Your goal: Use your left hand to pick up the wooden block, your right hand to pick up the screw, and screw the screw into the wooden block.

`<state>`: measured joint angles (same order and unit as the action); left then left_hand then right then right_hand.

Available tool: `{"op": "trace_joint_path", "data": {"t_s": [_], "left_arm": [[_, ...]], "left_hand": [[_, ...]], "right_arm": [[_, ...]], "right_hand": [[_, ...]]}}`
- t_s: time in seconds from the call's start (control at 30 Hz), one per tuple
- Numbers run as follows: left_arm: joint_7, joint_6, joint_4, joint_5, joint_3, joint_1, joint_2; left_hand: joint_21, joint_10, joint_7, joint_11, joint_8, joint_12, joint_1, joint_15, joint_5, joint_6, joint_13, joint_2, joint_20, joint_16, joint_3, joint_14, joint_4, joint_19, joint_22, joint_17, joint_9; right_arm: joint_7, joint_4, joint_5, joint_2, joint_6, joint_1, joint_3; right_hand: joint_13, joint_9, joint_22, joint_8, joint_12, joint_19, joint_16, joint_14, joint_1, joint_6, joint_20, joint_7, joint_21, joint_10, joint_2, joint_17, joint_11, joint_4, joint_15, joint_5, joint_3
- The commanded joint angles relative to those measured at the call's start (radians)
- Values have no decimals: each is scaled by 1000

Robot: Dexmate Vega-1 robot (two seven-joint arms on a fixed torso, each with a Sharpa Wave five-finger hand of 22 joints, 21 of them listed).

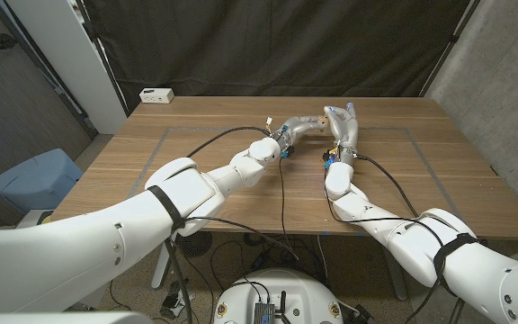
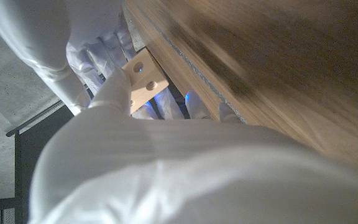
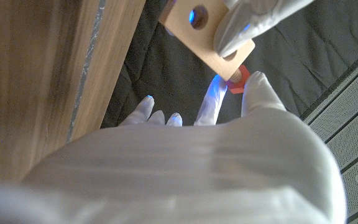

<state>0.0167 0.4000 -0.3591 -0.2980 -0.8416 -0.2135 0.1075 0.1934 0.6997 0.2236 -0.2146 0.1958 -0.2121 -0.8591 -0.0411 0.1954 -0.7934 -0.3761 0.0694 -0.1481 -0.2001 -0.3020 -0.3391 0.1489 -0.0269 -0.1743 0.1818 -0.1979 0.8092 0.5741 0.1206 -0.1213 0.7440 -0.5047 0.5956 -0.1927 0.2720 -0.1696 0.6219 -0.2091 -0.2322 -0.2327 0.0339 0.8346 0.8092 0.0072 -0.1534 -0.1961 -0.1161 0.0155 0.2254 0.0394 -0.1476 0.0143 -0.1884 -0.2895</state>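
Over the middle of the table's far half my two hands meet. My left hand [image 1: 293, 129] holds the pale wooden block [image 1: 316, 120] off the table; its fingers [image 2: 114, 87] wrap one end of the block [image 2: 143, 84], which has round holes in its face. My right hand [image 1: 343, 121] stands right next to the block, fingers pointing up. It pinches the red-headed screw [image 3: 237, 79] between two fingertips [image 3: 257, 87]. The screw's tip is at the edge of the block [image 3: 197, 31], beside the left hand's fingers [image 3: 253, 18]. How deep it sits is hidden.
A small white box [image 1: 156, 94] lies at the table's far left corner. A taped rectangle [image 1: 165, 135] marks the wooden tabletop. Cables [image 1: 214, 139] run along both forearms. A blue seat [image 1: 34, 180] stands off the table's left side, and a black curtain hangs behind.
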Motion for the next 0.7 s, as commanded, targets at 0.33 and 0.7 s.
{"op": "trace_joint_path", "data": {"t_s": [0.33, 0.7], "left_arm": [[-1, -30, 1, -7, -1, 6, 2], [-1, -30, 1, -9, -2, 6, 2]], "left_hand": [[3, -7, 0, 0, 6, -3, 6, -73, 4, -6, 1, 2, -1, 2, -7, -2, 1, 2, -4, 0, -1], [3, -8, 0, 0, 6, -3, 6, -73, 4, -4, 1, 2, 0, 1, -8, -2, 1, 3, -3, 0, -1]], "right_arm": [[5, -34, 3, 18, 11, 19, 6], [-3, -43, 9, 23, 9, 22, 10]], "right_hand": [[-4, 3, -6, 5, 1, 1, 1, 2, 1, 8, -4, -4, -1, -4, -11, 5, 4, 0, 7, 2, -5], [-4, 2, -6, 6, 2, 1, 2, 1, 2, 7, -5, -3, -1, -3, -11, 5, 5, 0, 7, 2, -4]]}}
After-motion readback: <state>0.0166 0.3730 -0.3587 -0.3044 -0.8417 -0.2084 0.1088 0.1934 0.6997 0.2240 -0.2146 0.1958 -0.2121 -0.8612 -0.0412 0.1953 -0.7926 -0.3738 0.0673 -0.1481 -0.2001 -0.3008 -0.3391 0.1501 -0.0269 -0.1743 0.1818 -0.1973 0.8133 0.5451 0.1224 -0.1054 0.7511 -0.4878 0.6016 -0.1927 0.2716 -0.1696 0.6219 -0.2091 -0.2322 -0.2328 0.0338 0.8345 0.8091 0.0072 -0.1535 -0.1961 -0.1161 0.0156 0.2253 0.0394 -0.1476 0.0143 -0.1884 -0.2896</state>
